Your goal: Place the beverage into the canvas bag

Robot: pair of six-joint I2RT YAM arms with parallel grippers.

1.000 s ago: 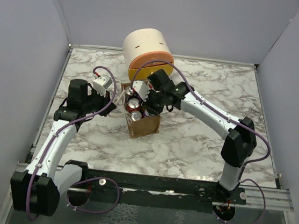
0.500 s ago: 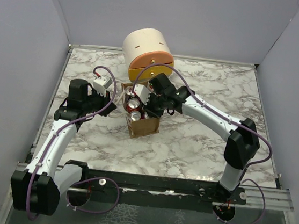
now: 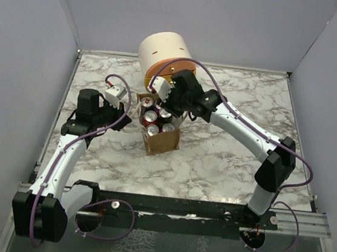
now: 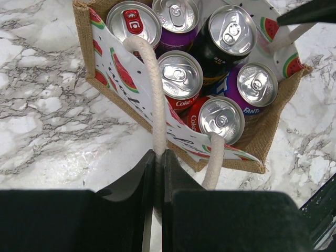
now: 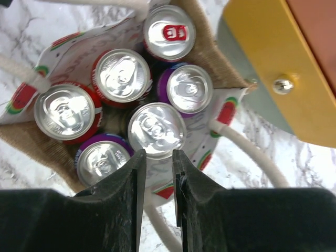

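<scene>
Six cans (image 5: 156,130) stood upright inside the soft canvas bag (image 3: 161,141), whose cream rope handle (image 4: 154,89) the left gripper (image 4: 157,157) pinched shut, while the right gripper (image 5: 156,160), nearly closed and empty, hovered above; the loaded bag likely handled heavy, its sides limp.

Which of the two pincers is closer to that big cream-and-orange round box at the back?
Right. The right pincer hovers over the canvas bag, just in front of the box. The left pincer is left of the bag, pinching its handle, farther from the box.
</scene>
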